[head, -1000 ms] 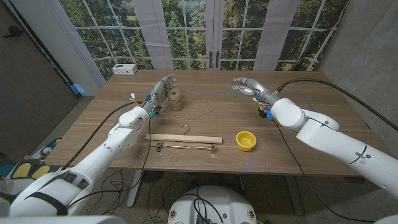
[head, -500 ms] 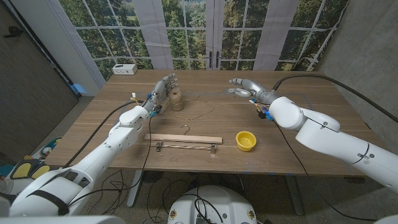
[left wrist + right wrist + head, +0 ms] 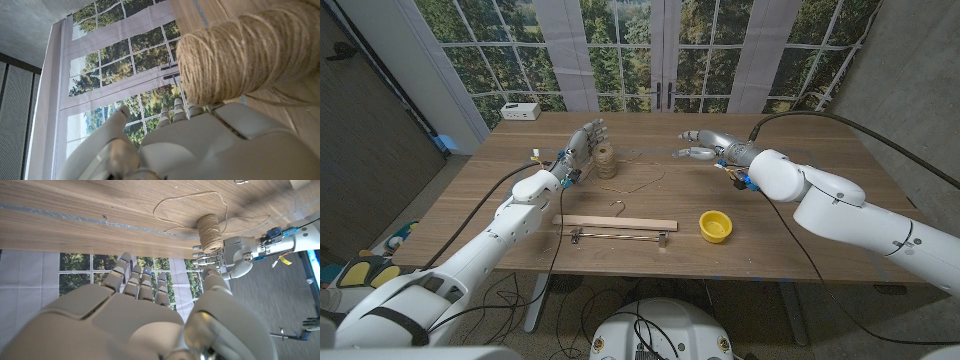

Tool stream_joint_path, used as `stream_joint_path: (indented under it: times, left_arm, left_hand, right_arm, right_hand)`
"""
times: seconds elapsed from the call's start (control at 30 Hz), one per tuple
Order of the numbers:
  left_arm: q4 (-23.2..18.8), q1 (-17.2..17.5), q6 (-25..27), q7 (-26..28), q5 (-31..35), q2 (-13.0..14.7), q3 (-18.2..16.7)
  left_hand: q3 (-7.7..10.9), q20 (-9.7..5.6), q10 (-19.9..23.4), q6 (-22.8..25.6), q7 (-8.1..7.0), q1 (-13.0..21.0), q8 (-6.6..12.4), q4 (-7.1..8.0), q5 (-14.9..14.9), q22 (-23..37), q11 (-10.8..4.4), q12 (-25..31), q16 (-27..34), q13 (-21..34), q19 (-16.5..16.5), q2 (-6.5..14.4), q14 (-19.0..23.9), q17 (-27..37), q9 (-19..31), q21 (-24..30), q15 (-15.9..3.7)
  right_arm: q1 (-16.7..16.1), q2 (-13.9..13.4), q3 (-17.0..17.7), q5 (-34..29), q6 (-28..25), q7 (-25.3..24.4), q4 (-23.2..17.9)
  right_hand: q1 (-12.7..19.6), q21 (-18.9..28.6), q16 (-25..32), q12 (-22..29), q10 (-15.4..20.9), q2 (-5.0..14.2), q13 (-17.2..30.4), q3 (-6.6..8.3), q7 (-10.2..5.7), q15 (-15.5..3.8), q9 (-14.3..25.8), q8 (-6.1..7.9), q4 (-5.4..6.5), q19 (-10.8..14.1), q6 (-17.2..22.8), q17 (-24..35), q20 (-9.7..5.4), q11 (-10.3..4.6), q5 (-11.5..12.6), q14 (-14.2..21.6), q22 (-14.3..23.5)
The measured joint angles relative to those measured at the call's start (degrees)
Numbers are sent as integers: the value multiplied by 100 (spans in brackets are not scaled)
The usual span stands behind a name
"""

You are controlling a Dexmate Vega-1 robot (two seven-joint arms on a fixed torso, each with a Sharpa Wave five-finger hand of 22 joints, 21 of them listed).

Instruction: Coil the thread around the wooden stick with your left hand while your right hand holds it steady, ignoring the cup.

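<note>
Left hand (image 3: 582, 146) upright, fingers spread, holding nothing, twine spool (image 3: 605, 160) just beside its fingertips | right hand (image 3: 706, 146) open above the table (image 3: 820, 215), well apart from spool | loose twine (image 3: 638, 183) trails from spool | wooden hanger (image 3: 616, 224) untouched

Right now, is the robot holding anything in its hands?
No. The left hand stands open beside the spool of twine, and the right hand hangs open above the table.
</note>
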Motion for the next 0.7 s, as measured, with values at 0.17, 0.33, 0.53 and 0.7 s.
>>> stream_joint_path:
  times: [0.17, 0.33, 0.53, 0.7]
  left_arm:
    - [-2, 2, 17, 0, -6, 2, 5]
    - [23, -19, 18, -19, -6, -12, 14]
    - [70, -53, 17, -69, -10, -35, 20]
    - [72, -56, 12, -79, -13, -36, 20]
  left_hand:
    - [-11, 0, 0, 0, 0, 0, 0, -11, 0, 0, 0, 0, 0, 0, 0, 0, 0, 0, 0, 0, 0]
    - [-11, 0, 0, 0, 0, 0, 0, -11, 0, 0, 0, 0, 0, 0, 0, 0, 0, -1, 0, 0, 0]
    - [-11, 0, 31, 12, -12, -33, 0, -11, 0, -1, 31, 0, 0, 0, 0, 29, 0, -1, 0, 0, 0]
    - [-11, 0, 31, 12, -11, -62, 0, -11, 0, -1, 31, 0, -38, 0, 0, 0, 0, -1, 0, 0, 0]
  right_arm:
    - [156, 0, -136, -240, -34, 328, -37]
    - [331, 18, -290, -577, -103, 726, -122]
    - [564, 98, -534, -1070, -298, 1246, -246]
    - [662, 140, -652, -1464, -488, 1694, -310]
  right_hand:
    - [-23, 0, 0, 0, 30, -23, 0, -23, 10, -10, 0, 0, 23, 30, 29, 0, -11, -30, 0, 9, 0]
    - [-43, 0, 0, 0, 52, -43, 0, -45, 41, -31, 0, 0, 2, 44, 60, 0, 2, -52, 0, 31, 0]
    - [-49, 0, 0, 0, 61, -96, 0, -68, 41, -61, -1, 0, -22, 82, 60, -1, -1, -61, 0, 61, 0]
    - [-28, 0, 0, 0, 38, -117, 0, -83, 41, -50, 0, 0, -36, 102, 60, -18, 19, -84, 0, 112, 0]
